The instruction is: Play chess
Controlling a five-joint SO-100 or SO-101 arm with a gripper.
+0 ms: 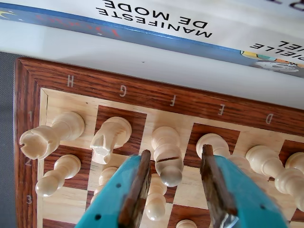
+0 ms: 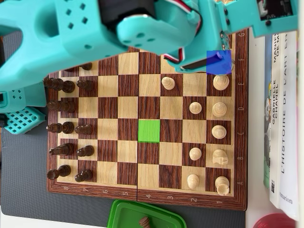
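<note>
The wooden chessboard [image 1: 142, 92] fills the wrist view, seen from its H to D edge. My teal gripper [image 1: 175, 153] is open, its brown pads [image 1: 142, 171] standing either side of the white bishop [image 1: 166, 154] on the F file without touching it. A white rook [image 1: 45, 135] and knight [image 1: 109, 137] stand to its left, taller white pieces [image 1: 270, 166] to its right, and pawns [image 1: 57, 173] sit in the row nearer me. In the overhead view the arm [image 2: 95, 33] covers the board's top edge; a blue patch [image 2: 218, 61] and a green patch [image 2: 148, 130] mark two squares.
Dark pieces [image 2: 66, 107] line the board's left side in the overhead view, white ones [image 2: 218, 109] the right. A green tray [image 2: 118, 213] below the board holds one dark piece [image 2: 144, 222]. Books [image 2: 285, 118] lie along the right edge, a red object [image 2: 275, 222] at the corner.
</note>
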